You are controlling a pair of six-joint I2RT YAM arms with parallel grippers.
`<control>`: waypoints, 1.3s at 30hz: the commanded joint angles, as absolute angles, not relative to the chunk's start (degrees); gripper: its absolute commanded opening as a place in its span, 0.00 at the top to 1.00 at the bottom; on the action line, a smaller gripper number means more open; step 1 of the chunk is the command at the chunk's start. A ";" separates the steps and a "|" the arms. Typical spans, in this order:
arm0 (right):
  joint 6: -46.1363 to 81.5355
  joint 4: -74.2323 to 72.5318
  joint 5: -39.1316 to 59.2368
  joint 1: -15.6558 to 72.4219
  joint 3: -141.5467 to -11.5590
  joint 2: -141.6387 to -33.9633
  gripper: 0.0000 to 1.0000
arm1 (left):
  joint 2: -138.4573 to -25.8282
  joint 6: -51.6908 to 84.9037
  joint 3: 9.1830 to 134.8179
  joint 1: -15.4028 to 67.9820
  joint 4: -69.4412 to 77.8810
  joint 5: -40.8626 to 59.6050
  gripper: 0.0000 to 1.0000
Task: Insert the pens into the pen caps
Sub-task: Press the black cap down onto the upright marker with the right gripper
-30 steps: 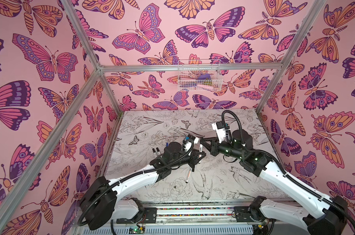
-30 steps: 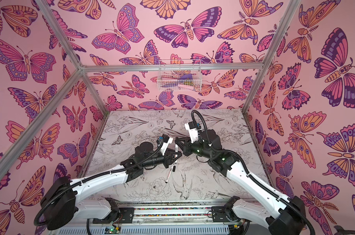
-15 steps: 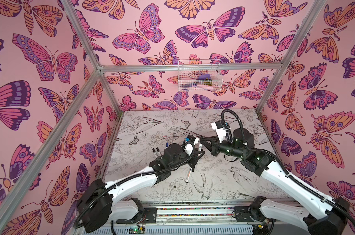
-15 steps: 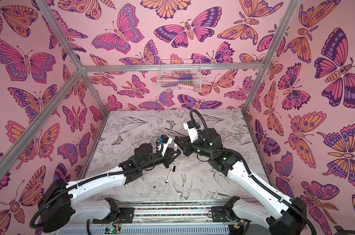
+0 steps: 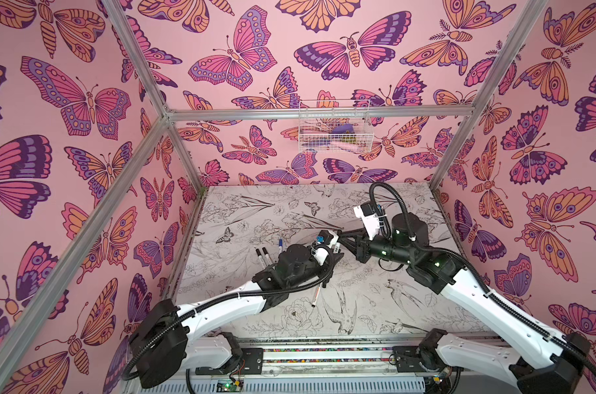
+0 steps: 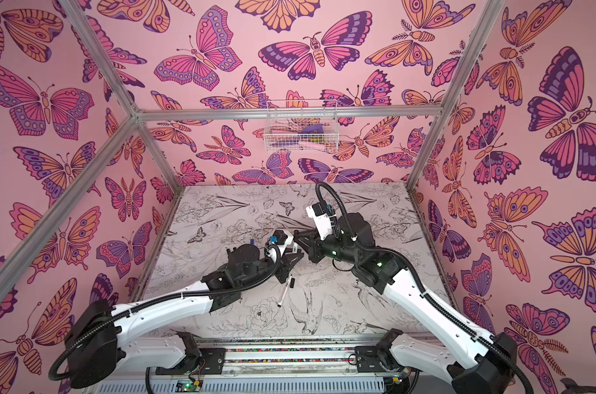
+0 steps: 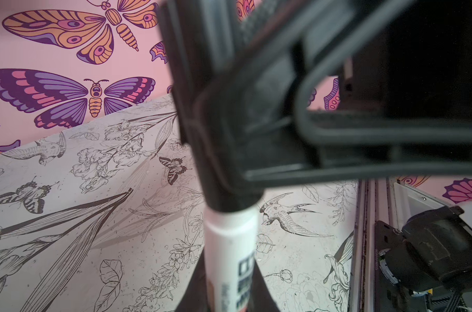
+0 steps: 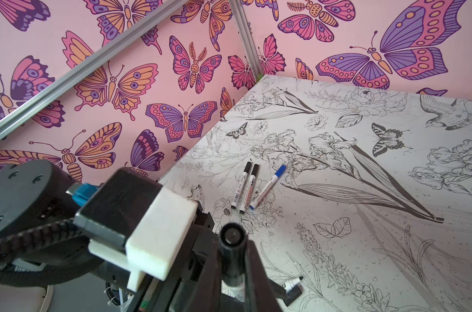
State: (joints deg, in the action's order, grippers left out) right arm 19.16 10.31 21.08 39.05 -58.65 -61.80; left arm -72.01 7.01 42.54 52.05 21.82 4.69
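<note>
In the left wrist view, my left gripper is shut on a white pen whose end sits inside a black pen cap. My right gripper is shut on that cap. The two grippers meet above mid-table, left and right. Two pens with black caps and one with a blue cap lie side by side at the back left. An uncapped pen lies below the left gripper, with a loose black cap beside its tip.
A white wire basket hangs on the back wall. Butterfly-patterned walls with aluminium posts close in the table on three sides. The arm bases sit on the front rail.
The left arm has shifted slightly right and toward the front, bringing its pen closer into the cap in the right gripper. The pens on the table have not moved.
</note>
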 commanded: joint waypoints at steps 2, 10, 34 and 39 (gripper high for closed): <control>18.50 17.08 30.80 41.90 -59.41 -60.88 0.95 | -71.72 5.99 43.99 51.33 28.66 -1.05 1.00; 17.91 18.55 28.82 41.53 -59.36 -58.59 0.98 | -71.54 5.10 43.86 51.33 29.09 -1.34 1.00; 16.32 22.40 31.49 40.43 -60.71 -57.37 0.85 | -72.34 3.40 44.79 52.10 28.22 0.70 1.00; 15.78 22.81 31.28 40.43 -61.68 -57.48 0.83 | -72.33 2.82 44.79 52.56 28.23 0.64 1.00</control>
